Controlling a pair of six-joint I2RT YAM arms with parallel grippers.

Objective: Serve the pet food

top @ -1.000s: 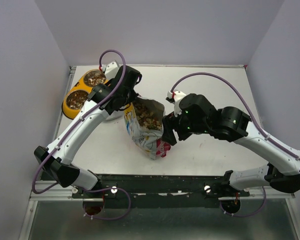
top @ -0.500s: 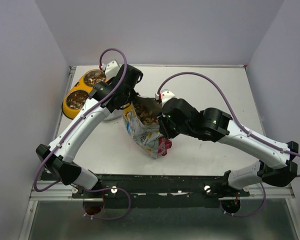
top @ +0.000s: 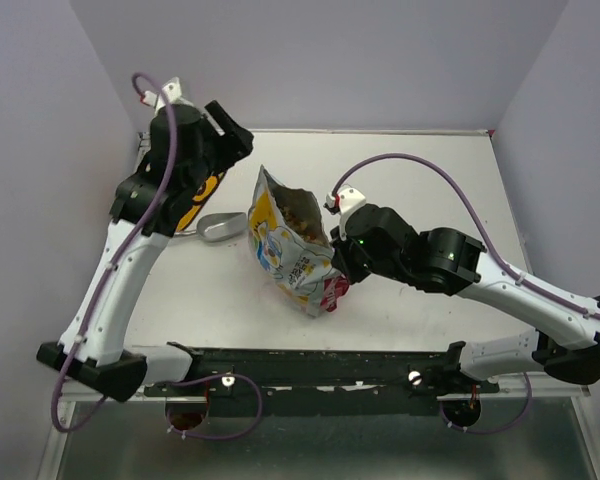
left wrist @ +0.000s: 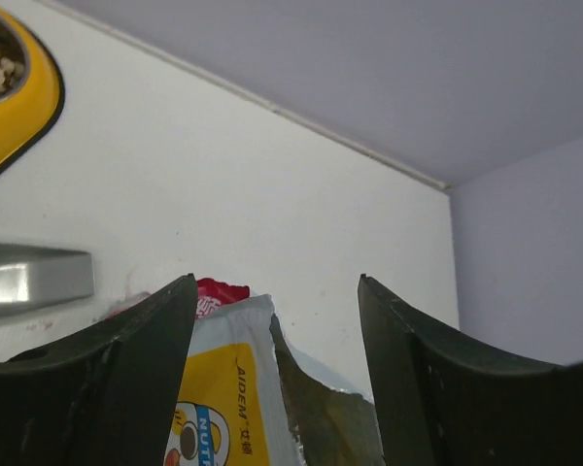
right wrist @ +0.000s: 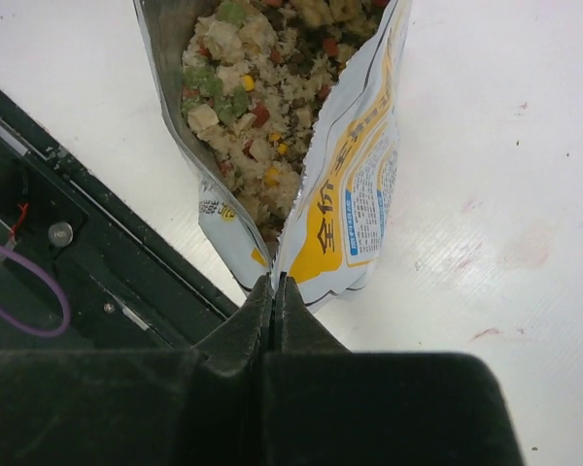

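The pet food pouch (top: 288, 243) stands open near the table's middle, with mixed kibble (right wrist: 253, 87) showing in its mouth. My right gripper (top: 342, 264) is shut on the pouch's near side edge (right wrist: 275, 282), its jaws pressed flat on the foil seam. Raised at the far left, my left gripper (top: 232, 140) is open with nothing between its fingers (left wrist: 146, 369). The left wrist view looks down on the pouch's top corner (left wrist: 223, 388) between them. The pouch's yellow printed face (right wrist: 355, 194) is on the right in the right wrist view.
A silver scoop (top: 218, 226) lies on the table left of the pouch, also in the left wrist view (left wrist: 34, 277). The yellow double bowl (top: 202, 195), holding kibble, is mostly hidden under the left arm; its rim (left wrist: 34, 116) shows. The black rail (right wrist: 87, 262) runs along the near edge.
The left gripper opened, rose and drew back to the far left; the scoop now lies on the table. The right gripper shut on the pouch's edge.
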